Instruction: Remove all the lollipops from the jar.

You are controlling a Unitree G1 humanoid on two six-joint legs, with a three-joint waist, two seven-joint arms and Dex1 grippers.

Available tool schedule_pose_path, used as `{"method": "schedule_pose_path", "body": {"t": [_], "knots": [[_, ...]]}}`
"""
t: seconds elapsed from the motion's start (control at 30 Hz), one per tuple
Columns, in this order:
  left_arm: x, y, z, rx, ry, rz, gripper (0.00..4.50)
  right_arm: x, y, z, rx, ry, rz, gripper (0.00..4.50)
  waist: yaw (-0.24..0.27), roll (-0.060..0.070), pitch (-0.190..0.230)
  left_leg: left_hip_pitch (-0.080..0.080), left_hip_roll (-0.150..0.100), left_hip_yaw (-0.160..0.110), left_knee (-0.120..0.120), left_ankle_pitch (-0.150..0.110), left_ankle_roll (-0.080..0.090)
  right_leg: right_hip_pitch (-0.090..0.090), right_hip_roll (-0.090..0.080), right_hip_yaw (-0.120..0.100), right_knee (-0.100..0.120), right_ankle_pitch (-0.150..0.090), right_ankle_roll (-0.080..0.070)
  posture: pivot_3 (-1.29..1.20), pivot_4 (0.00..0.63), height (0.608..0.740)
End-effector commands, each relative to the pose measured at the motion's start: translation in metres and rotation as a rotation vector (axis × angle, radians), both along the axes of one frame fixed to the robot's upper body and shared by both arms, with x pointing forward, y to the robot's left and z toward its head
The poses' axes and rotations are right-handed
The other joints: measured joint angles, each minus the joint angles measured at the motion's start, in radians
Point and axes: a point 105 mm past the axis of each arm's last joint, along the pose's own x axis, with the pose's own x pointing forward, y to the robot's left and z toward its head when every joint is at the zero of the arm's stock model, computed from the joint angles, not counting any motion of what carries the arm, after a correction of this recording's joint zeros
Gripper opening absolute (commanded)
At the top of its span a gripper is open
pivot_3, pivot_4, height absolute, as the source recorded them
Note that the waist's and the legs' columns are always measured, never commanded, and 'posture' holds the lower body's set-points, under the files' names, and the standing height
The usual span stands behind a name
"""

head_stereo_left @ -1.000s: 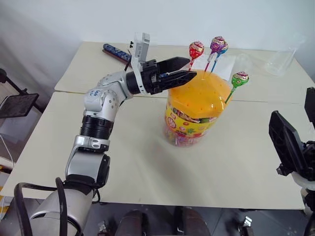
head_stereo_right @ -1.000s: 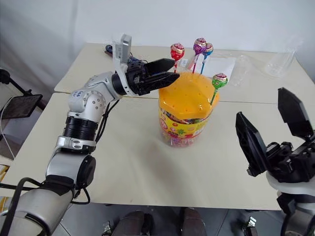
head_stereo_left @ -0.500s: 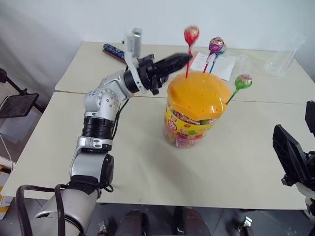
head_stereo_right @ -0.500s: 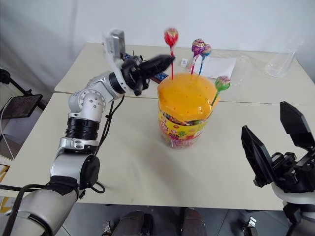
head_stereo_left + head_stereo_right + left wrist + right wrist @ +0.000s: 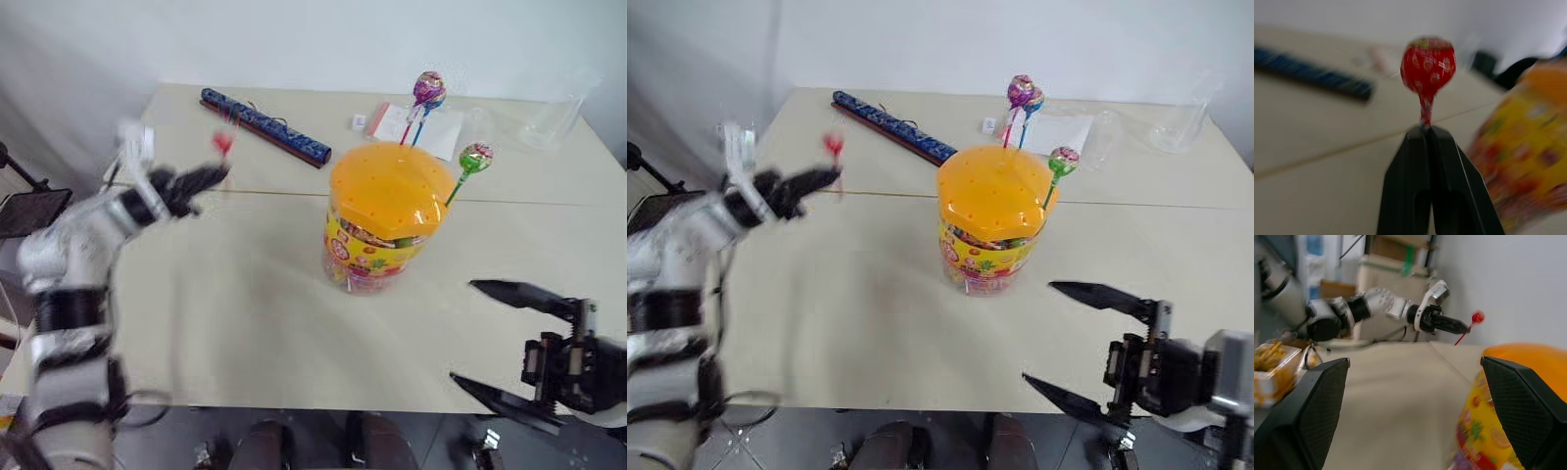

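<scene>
Four lollipops in all. Three stand in the jar (image 5: 388, 217): the purple lollipop (image 5: 428, 88) and the blue lollipop (image 5: 1034, 99) rise close together from the far side of the orange lid (image 5: 392, 187), at about 1 o'clock from its middle, and the green lollipop (image 5: 476, 157) leans out at 3 o'clock. The red lollipop (image 5: 1428, 64) is out of the jar, held up in the air well off at the jar's 9 o'clock, over the bench (image 5: 245, 323).

The left hand (image 5: 1428, 128) has its two black fingers pressed together on the red stick, just under the wrapped head. The wrapper shows small strawberry pictures; no words on it can be read.

The right hand (image 5: 1087, 343) hangs at the jar's 5 o'clock, at the near edge of the bench, fingers spread wide apart with nothing between them.

One jar, with a yellow printed label of fruit and sweets; its writing is too small to read. One long dark blue strip (image 5: 265, 127) lies on the far part of the bench at 10 o'clock from the jar. One sheet of white paper (image 5: 421, 127) lies behind the jar, and one clear beaker (image 5: 554, 117) lies at 2 o'clock.
</scene>
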Motion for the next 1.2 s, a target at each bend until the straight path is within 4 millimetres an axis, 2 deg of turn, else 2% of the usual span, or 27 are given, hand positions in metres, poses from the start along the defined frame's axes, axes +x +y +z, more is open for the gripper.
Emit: {"method": "schedule_pose_path", "body": {"t": [0.03,0.17,0.27,0.33,0.43,0.6,0.67,0.7,0.73,0.83,0.93,1.0,1.07,1.2], "knots": [[-0.037,0.021,-0.026,0.084,0.129,0.106,0.03,0.008,-0.008,-0.013,-0.008,0.034,-0.003,4.50,-0.003,0.000,0.000,0.000,0.000,-0.002,0.000,0.000,0.000,0.000,-0.001,0.001,0.001,0.000,0.000,0.00,0.150,0.740],[-0.063,0.022,-0.051,0.122,0.220,0.094,0.03,0.018,-0.017,-0.021,-0.008,0.053,-0.040,4.50,0.023,-0.003,0.000,-0.002,0.000,-0.012,0.004,-0.002,-0.003,0.004,-0.006,0.001,-0.003,-0.001,-0.002,0.00,0.150,0.740],[-0.071,0.023,-0.062,0.141,0.249,0.094,0.03,0.022,-0.021,-0.025,-0.015,0.061,-0.053,4.50,0.024,-0.001,0.000,-0.002,-0.002,-0.012,0.004,-0.005,-0.009,0.004,-0.012,0.000,-0.004,-0.001,-0.002,0.00,0.150,0.740],[-0.069,0.022,-0.060,0.129,0.218,0.090,0.48,0.024,-0.025,-0.025,0.002,0.061,-0.079,4.50,0.021,0.002,-0.002,-0.002,-0.001,-0.012,0.003,-0.005,-0.010,0.004,-0.012,0.000,-0.004,-0.001,-0.003,0.00,0.150,0.740],[-0.065,0.019,-0.052,0.110,0.166,0.062,1.25,0.028,-0.031,-0.023,0.042,0.056,-0.127,4.50,0.021,0.004,-0.003,-0.002,-0.001,-0.011,0.002,-0.005,-0.010,0.003,-0.012,0.000,-0.003,-0.001,-0.003,0.00,0.150,0.740],[-0.064,0.020,-0.009,0.097,-0.079,-0.100,2.75,0.036,-0.046,-0.015,0.156,0.060,-0.249,4.50,0.020,0.004,-0.003,-0.002,-0.001,-0.009,0.002,-0.005,-0.009,0.002,-0.010,0.000,-0.001,-0.001,-0.003,0.00,0.150,0.740],[-0.065,0.025,0.012,0.118,-0.185,-0.187,3.36,0.038,-0.054,-0.015,0.181,0.131,-0.291,4.50,0.021,0.004,-0.003,-0.002,0.000,-0.007,0.002,-0.005,-0.009,0.001,-0.008,-0.001,-0.001,-0.001,-0.003,0.00,0.150,0.740],[-0.064,0.028,0.018,0.116,-0.203,-0.200,3.36,0.039,-0.057,-0.015,0.182,0.160,-0.312,4.50,0.021,0.004,-0.003,-0.002,0.000,-0.006,0.002,-0.004,-0.008,0.001,-0.008,-0.001,0.000,-0.001,-0.003,0.00,0.150,0.740],[-0.069,0.020,0.030,0.086,-0.251,-0.286,3.36,0.040,-0.061,-0.010,0.207,0.148,-0.328,4.50,0.020,0.004,-0.003,-0.002,0.000,-0.006,0.002,-0.003,-0.006,0.000,-0.005,-0.003,0.000,-0.002,-0.003,0.00,0.150,0.740],[-0.078,-0.026,0.073,-0.116,-0.400,-0.506,3.36,0.052,-0.068,0.014,0.285,0.083,-0.386,4.50,0.020,0.004,-0.003,-0.002,0.001,-0.004,0.002,-0.003,-0.006,0.000,-0.005,-0.002,0.000,-0.002,-0.003,0.00,0.150,0.740],[-0.084,-0.061,0.097,-0.290,-0.558,-0.606,3.36,0.074,-0.062,0.028,0.318,0.120,-0.440,4.50,0.018,0.005,-0.003,-0.002,0.000,-0.004,0.003,-0.003,-0.005,0.001,-0.012,0.001,0.000,-0.001,-0.002,0.00,0.150,0.740],[-0.086,-0.075,0.099,-0.370,-0.579,-0.642,3.36,0.086,-0.054,0.032,0.308,0.139,-0.445,4.50,0.018,0.006,-0.003,-0.002,-0.001,-0.005,0.003,-0.002,-0.005,0.001,-0.012,0.001,0.001,-0.001,-0.002,0.00,0.150,0.740],[-0.088,-0.087,0.098,-0.433,-0.576,-0.686,3.36,0.096,-0.040,0.040,0.318,0.138,-0.406,4.50,0.010,0.006,-0.003,-0.002,0.001,-0.004,0.003,-0.002,-0.004,0.001,-0.004,0.000,0.002,-0.001,-0.002,0.00,0.150,0.740],[-0.085,-0.103,0.083,-0.428,-0.530,-0.730,3.36,0.114,-0.018,0.049,0.279,0.148,-0.357,4.50,-0.001,0.006,-0.003,-0.002,0.001,0.001,0.003,-0.001,-0.003,-0.001,0.000,-0.003,0.002,-0.001,-0.002,0.00,0.150,0.740]]}}
